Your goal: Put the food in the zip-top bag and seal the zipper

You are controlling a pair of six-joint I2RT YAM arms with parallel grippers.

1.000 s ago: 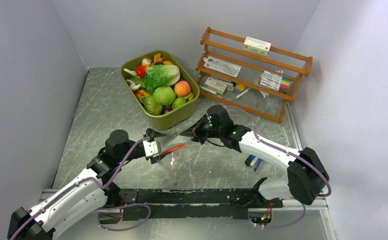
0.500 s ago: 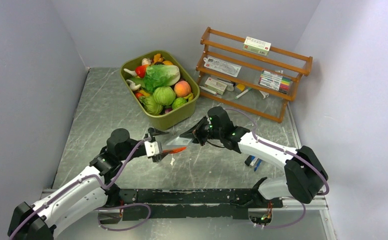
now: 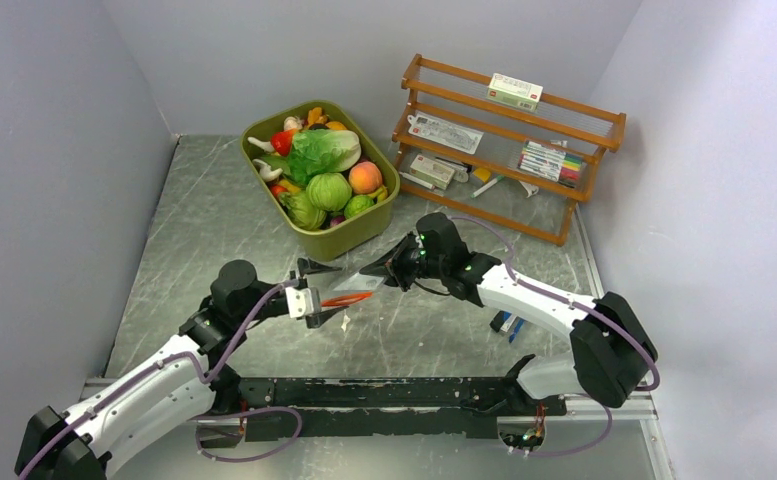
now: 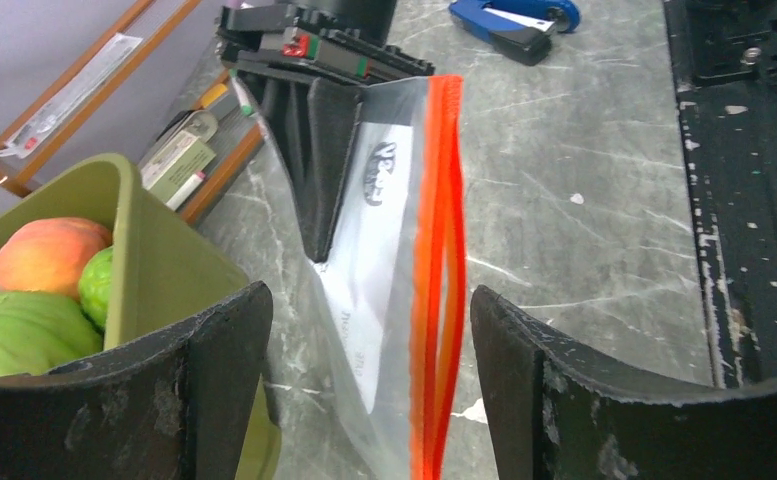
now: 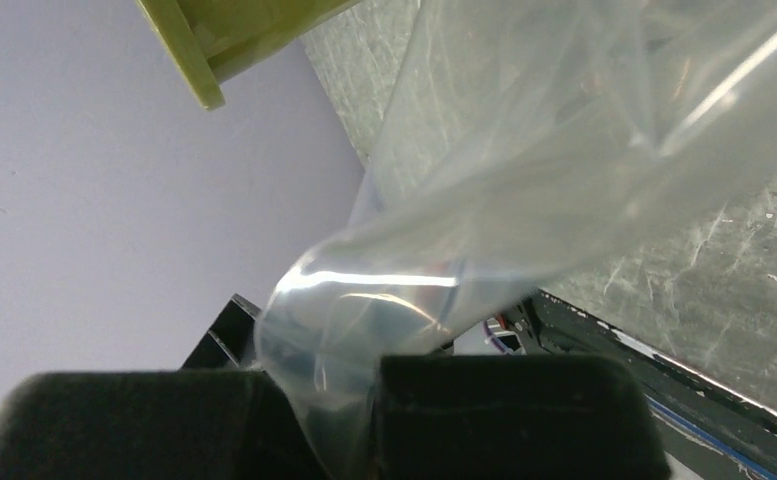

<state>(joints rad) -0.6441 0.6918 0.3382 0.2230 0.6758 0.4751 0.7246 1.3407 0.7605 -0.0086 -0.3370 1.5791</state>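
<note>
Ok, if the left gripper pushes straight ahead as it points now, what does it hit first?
Most likely the zip-top bag: its zipper hangs in line between the fingers of the open left gripper. Behind it sits the right gripper, shut on the bag. How near is hard to judge.

overhead: set high behind the table (image 3: 194, 210), aimed down
left wrist: aimed between its fingers (image 4: 214, 390), close
right wrist: closer still
shared: the bag (image 4: 369, 260)
</note>
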